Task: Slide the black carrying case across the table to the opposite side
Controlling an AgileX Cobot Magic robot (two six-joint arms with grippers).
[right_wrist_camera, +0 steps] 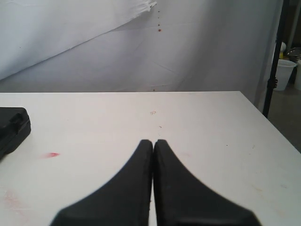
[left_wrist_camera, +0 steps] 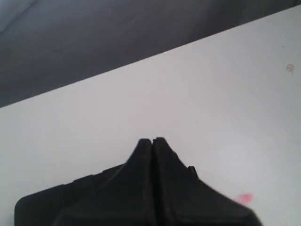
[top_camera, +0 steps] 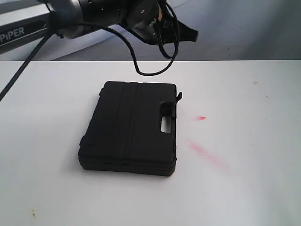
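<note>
Looking at the black carrying case (top_camera: 129, 127) lying flat on the white table (top_camera: 244, 188), roughly mid-table in the exterior view. Got the left gripper (top_camera: 190, 35) hanging in the air above and past the case's far right corner, not touching it, pinched fully together with nothing in between. Same deal with the right gripper (right_wrist_camera: 153, 141): clamped tight on nothing, well off to the side, with just a corner of the case showing at the edge of its wrist view. Long axis running near-to-far in the exterior view. Handle cut-out (top_camera: 165, 123) on the right-hand long side, facing the pink smears (top_camera: 202, 150). Closed up tight, so no telling what's inside. Also spotted a white bucket (right_wrist_camera: 284, 73) off past the table's edge, contents impossible to make out.
</note>
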